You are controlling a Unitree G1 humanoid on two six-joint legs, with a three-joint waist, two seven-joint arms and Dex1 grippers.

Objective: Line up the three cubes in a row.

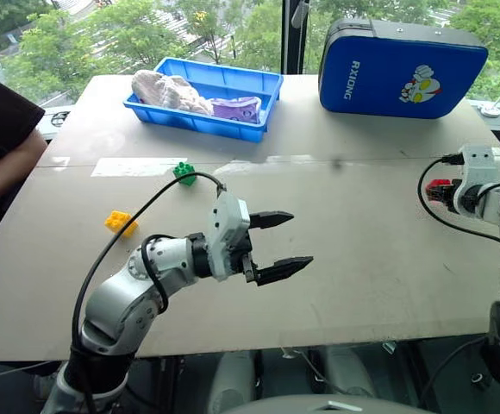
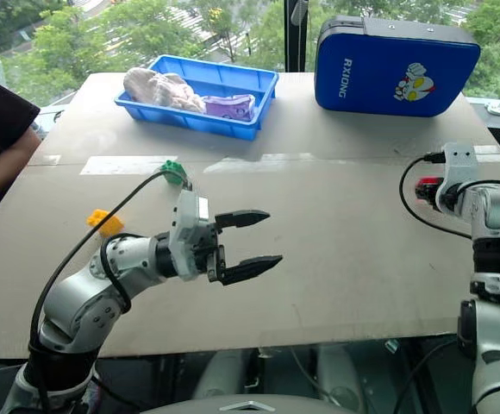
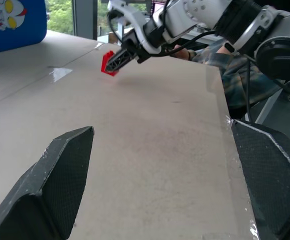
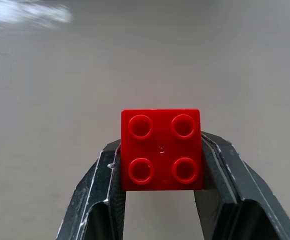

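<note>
Right end effector [image 4: 161, 200] pinches the red cube [image 4: 161, 149] at the frame's right edge; left end effector [image 1: 271, 245] gapes mid-frame; green cube [image 1: 184, 172] and yellow cube [image 1: 120, 222] sit on the tabletop [image 1: 362, 259] at left

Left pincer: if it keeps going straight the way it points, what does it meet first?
Probably the right pincer, shut on the red cube across the table. The open left pincer points that way over bare board; depth is unclear, so it might pass beside it.
</note>
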